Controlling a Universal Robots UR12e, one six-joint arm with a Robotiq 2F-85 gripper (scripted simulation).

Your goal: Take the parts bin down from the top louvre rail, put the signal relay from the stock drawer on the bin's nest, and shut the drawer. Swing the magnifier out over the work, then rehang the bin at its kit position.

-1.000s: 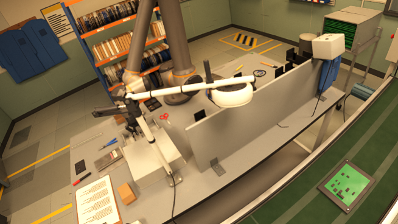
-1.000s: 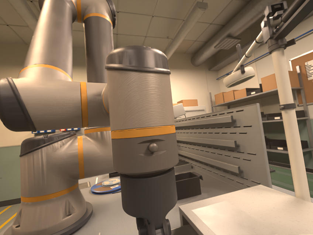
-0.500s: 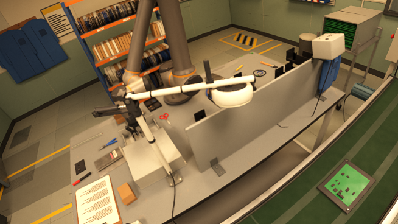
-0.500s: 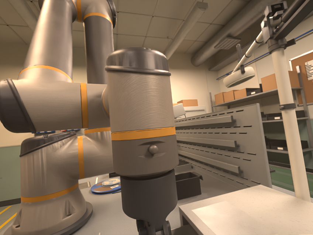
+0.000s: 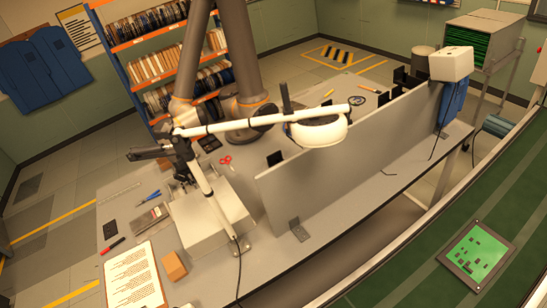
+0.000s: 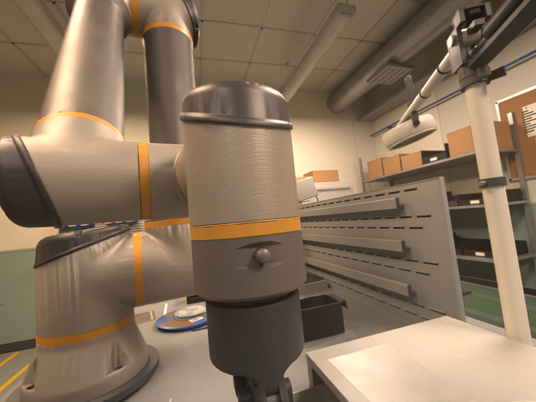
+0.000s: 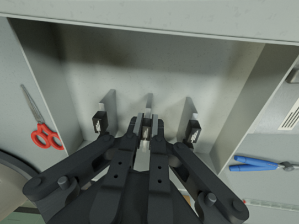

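At the bench's left end the stock drawer (image 7: pixel 149 91) stands pulled out of its grey cabinet (image 5: pixel 211 219). Three small black signal relays sit in a row against thin dividers. My gripper (image 7: pixel 146 132) reaches down into the drawer and is closed on the middle relay (image 7: pixel 145 133). A second relay (image 7: pixel 99 122) stands to its left and a third (image 7: pixel 193 132) to its right. The dark parts bin (image 6: pixel 322 315) sits on the bench in front of the louvre panel (image 6: pixel 368 246). The magnifier (image 5: pixel 320 129) hangs on its white arm near the panel's top edge.
The drawer's side walls rise close on either side of my fingers. Red scissors (image 7: pixel 44 135) lie on the bench to the left and blue pliers (image 7: pixel 256 162) to the right. The magnifier's post (image 5: pixel 209 192) stands on the bench beside the cabinet.
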